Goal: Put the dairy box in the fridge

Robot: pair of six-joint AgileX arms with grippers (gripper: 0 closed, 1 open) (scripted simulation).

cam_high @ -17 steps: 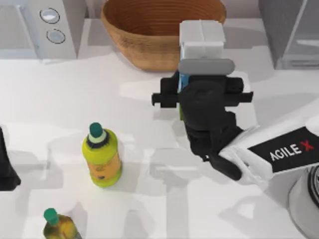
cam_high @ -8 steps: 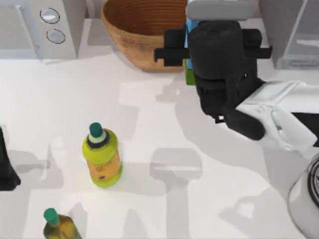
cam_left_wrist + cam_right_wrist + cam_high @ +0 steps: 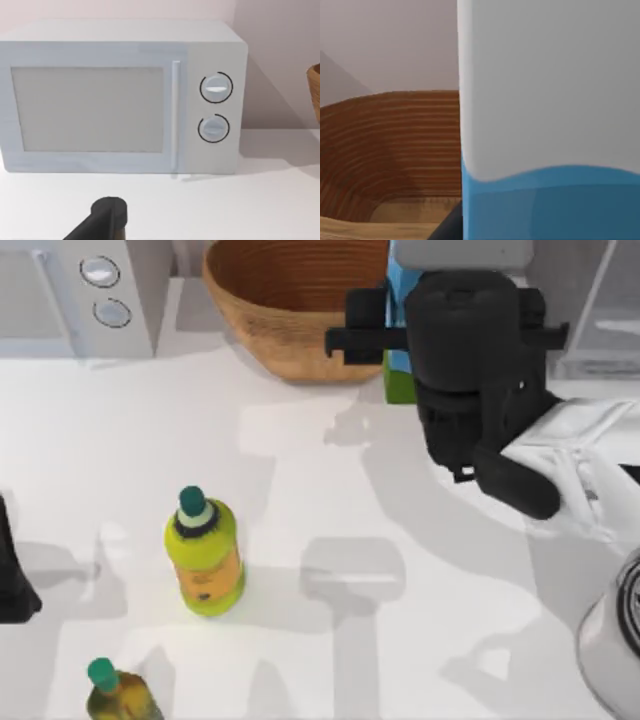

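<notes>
Nearest, at the table's (image 3: 300, 540) front edge toward its left corner, stands a small bottle (image 3: 120, 692) with a teal cap. A little farther in stands the yellow-green bottle (image 3: 204, 555), upright and well apart from the work, so neither bottle should hinder the carry.

At the table's left edge a dark part of the left arm (image 3: 15, 580) sits parked. Whether its pincer is spread or pressed together cannot be told. Its wrist camera faces the microwave (image 3: 125, 97), which stands in the far left corner with two round dials.

Farther back, toward the far right, the right gripper (image 3: 420, 335) holds the dairy box (image 3: 402, 365). The box is upright and seems to be lifted clear of the table, though the gap beneath it cannot be seen directly. From above, only a strip of blue side and the green base show beside the black wrist. The pincer appears pressed onto the box's sides, judging by how close the white and blue face fills the right wrist view (image 3: 550, 125). An upright hold would suit a tall carton that must go in standing.

Just beside the box, along the far edge, sits the wicker basket (image 3: 290, 300). The box looks close to its rim, a likely thing to brush against.

In the far right corner stands the fridge (image 3: 590, 310), grey with a pale glassy panel. The box is near it but not yet inside.
</notes>
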